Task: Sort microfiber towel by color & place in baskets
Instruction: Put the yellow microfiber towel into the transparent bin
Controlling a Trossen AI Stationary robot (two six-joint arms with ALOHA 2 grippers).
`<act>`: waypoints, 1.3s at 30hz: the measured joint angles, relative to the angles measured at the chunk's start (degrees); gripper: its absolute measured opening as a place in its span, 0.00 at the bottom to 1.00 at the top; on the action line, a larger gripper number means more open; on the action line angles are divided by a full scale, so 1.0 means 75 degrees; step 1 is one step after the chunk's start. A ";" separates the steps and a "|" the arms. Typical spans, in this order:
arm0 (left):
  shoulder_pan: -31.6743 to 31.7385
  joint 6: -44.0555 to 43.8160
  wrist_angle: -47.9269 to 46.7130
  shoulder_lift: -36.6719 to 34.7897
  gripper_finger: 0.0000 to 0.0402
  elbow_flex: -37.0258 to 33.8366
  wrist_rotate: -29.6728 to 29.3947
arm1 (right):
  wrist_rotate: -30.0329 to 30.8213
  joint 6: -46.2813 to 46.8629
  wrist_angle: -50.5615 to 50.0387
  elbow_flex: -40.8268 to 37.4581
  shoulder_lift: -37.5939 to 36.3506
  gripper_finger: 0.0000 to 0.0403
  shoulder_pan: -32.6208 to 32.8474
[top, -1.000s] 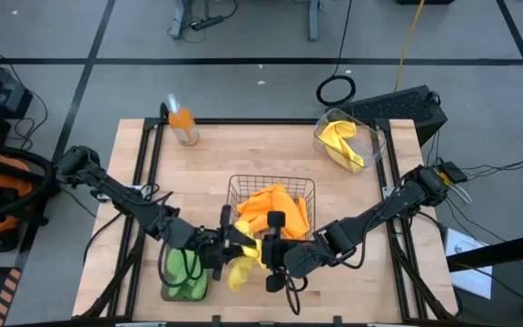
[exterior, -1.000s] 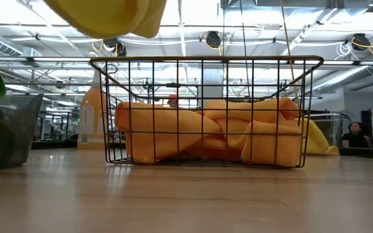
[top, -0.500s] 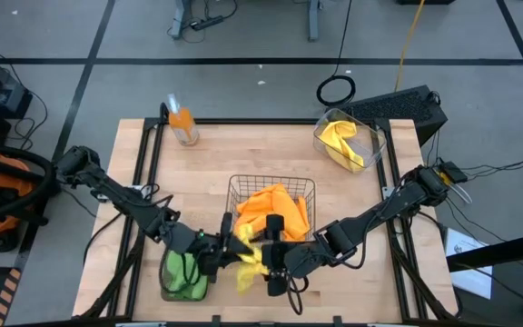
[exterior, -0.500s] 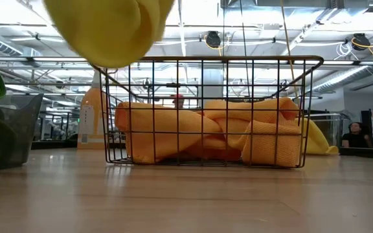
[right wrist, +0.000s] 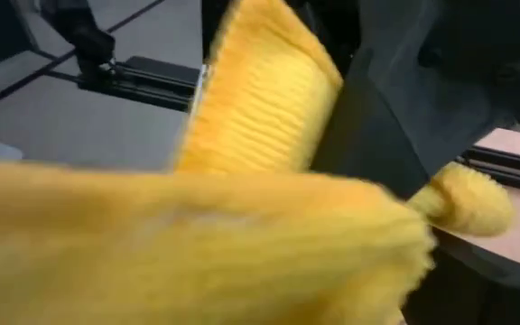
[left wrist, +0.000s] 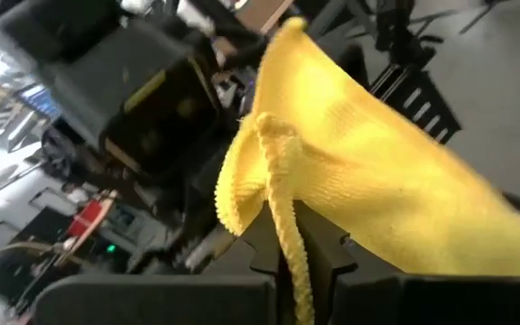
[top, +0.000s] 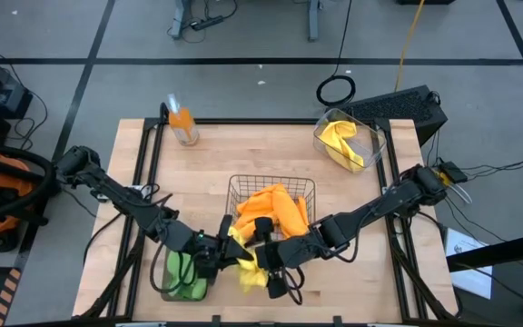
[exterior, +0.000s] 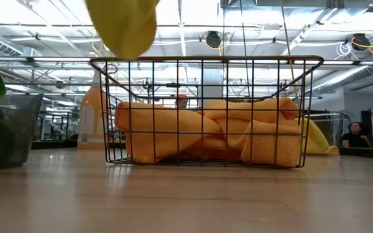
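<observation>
Microfiber towels are seen sorted across a pale wooden counter, which carries all three containers. At its middle stands a square dark wire-mesh basket, filled with crumpled orange towels. In the far right corner a clear plastic rectangular tub is placed, with folded yellow towels inside it. Near the front left edge a shallow grey rectangular tray is found, and green towels are piled in it. An orange bottle is set upright at the far left corner, well apart from the containers.

A bright yellow microfiber towel is held above the counter, just in front of the wire-mesh basket and beside the grey tray. It is gripped by the left end effector, whose fingers are clenched on a bunched fold of the cloth, as the left wrist view shows. The rest of the towel hangs loose below it.

The right end effector is positioned just beside the same towel, on its other side. Its fingers are open, and the yellow cloth fills its wrist view.
</observation>
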 joint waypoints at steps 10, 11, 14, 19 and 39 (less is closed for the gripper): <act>0.0000 -0.0262 0.0206 0.0002 0.04 -0.0003 0.0329 | -0.0185 -0.0133 0.0042 -0.0006 0.0198 0.35 -0.0089; 0.0000 -0.0265 0.0202 0.0000 0.05 -0.0003 0.0323 | -0.0186 -0.0151 0.0043 -0.0006 0.0197 0.29 -0.0088; 0.0000 -0.0492 0.0145 0.0000 0.08 -0.0003 0.0312 | -0.0212 -0.0182 -0.0031 -0.0006 0.0197 0.08 -0.0080; -0.0015 -0.1072 0.0056 0.0000 0.26 0.0000 -0.0288 | -0.0134 -0.0101 -0.0413 -0.0006 0.0197 0.04 -0.0086; -0.0505 -0.1673 -0.0968 -0.0012 0.80 0.0006 -0.4025 | 0.2171 0.0347 -0.3147 -0.0009 -0.1309 0.01 0.0681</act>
